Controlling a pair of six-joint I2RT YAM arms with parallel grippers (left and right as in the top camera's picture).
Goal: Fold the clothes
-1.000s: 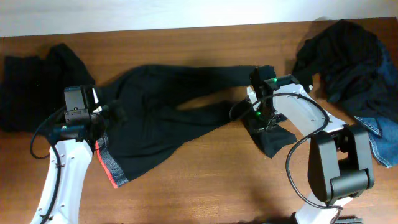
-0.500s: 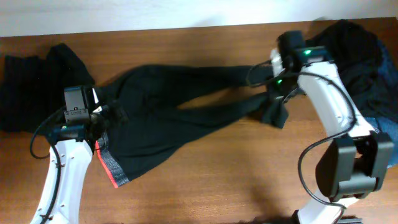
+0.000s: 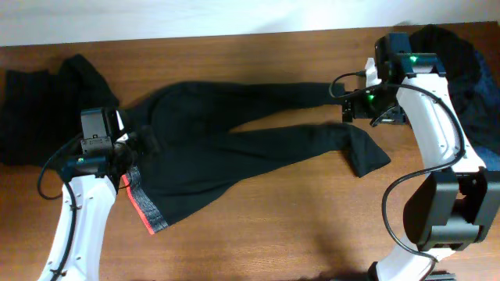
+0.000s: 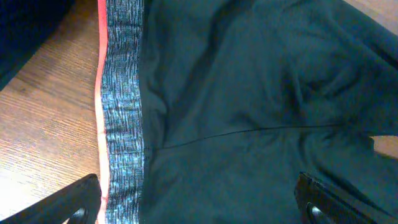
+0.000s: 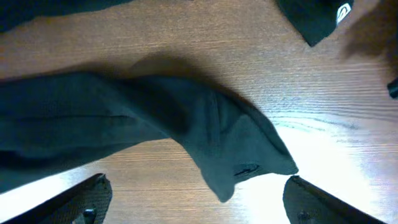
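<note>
Fingers of your left gripper [image 3: 137, 147] sit at the waist end of the black trousers [image 3: 226, 148] in the overhead view. Those of your right gripper [image 3: 353, 108] hang above the far leg ends. From up here you cannot tell how wide either pair stands. The trousers lie spread across the middle of the table [image 3: 273, 242], legs running toward your right arm. The nearer leg ends in a folded-over cuff [image 3: 367, 156]. The red-and-grey waistband [image 3: 142, 209] angles down beside your left arm. A dark heap [image 3: 35, 109] crowds the left end of the table, and a second dark heap [image 3: 461, 66] lies behind your right arm. A pale strip [image 3: 195, 16] runs beyond the table's far edge.

Your left wrist view shows the left gripper [image 4: 199, 199] spread wide, grasping nothing, its tips at the two lower corners. Wrinkled black trousers [image 4: 249, 93] fill the view beneath it, crossed by a thin seam. The waistband [image 4: 121, 106] runs top to bottom, grey with a red edge, beside bare wood [image 4: 43, 143]. More dark fabric [image 4: 25, 25] fills the top-left corner.

Your right wrist view shows the right gripper [image 5: 199, 199] likewise released and empty. The trouser leg [image 5: 124, 118] lies across glossy brown wood [image 5: 336, 137], its cuff [image 5: 249, 162] crumpled just ahead of the tips. A dark fabric corner with a small pale mark [image 5: 317, 18] lies apart at the top right.
</note>
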